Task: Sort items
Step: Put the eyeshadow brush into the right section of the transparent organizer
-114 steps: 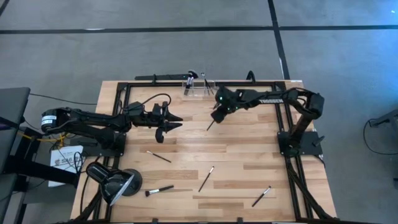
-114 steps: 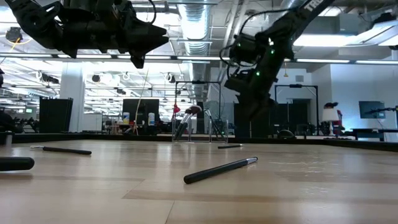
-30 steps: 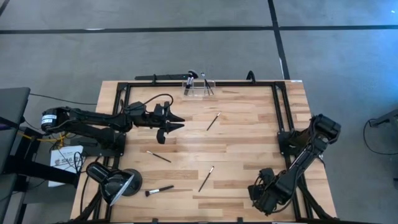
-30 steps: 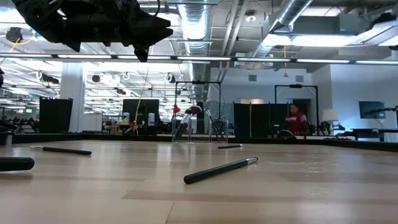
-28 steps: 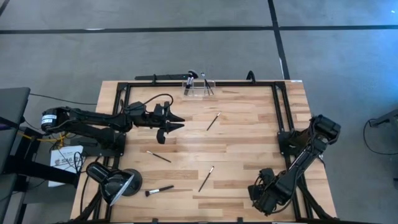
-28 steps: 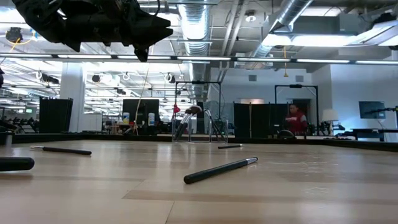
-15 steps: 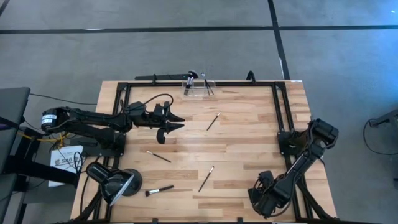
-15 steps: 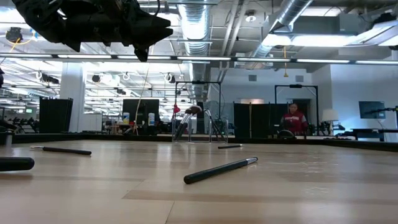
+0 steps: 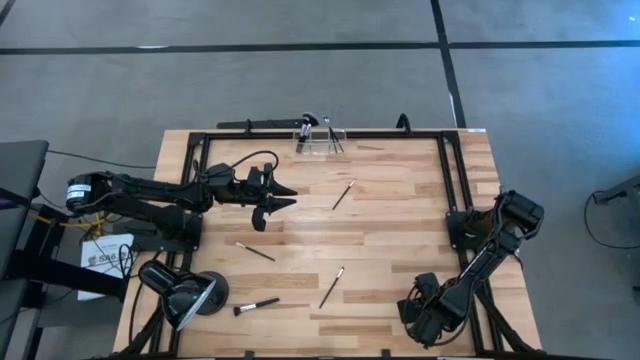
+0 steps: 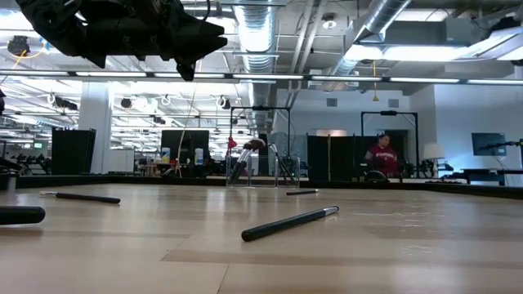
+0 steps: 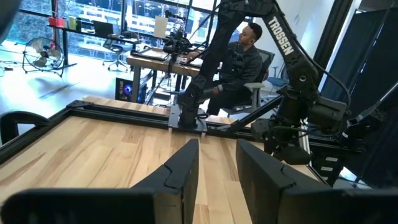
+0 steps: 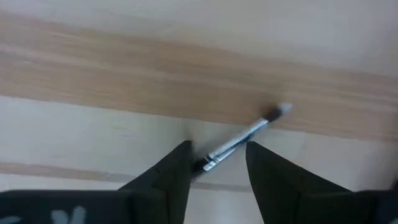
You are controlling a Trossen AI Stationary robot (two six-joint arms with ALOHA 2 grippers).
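Several slim dark brushes lie flat on the wooden table: one mid-table [image 9: 344,194], one left of centre [image 9: 255,251], one nearer [image 9: 332,286], and one by the lamp [image 9: 256,305]. A clear holder [image 9: 318,137] at the far edge has more brushes standing in it. My right gripper [image 9: 412,312] is low over the near right corner and open. In its wrist view [image 12: 217,149] the fingers stand either side of a silver-ferruled brush [image 12: 244,138] lying on the wood. My left gripper [image 9: 275,196] hovers open above the table's left half [image 10: 192,41], holding nothing.
A black desk lamp with a round head [image 9: 182,290] stands at the near left corner. A black frame [image 9: 203,160] edges the table. A seated person [image 11: 239,59] shows beyond the right side, and another person [image 10: 381,153] stands far behind the table.
My right arm has settled a little lower and toward the near edge over the brush at the near right corner. My left arm and the brushes on the table have kept still.
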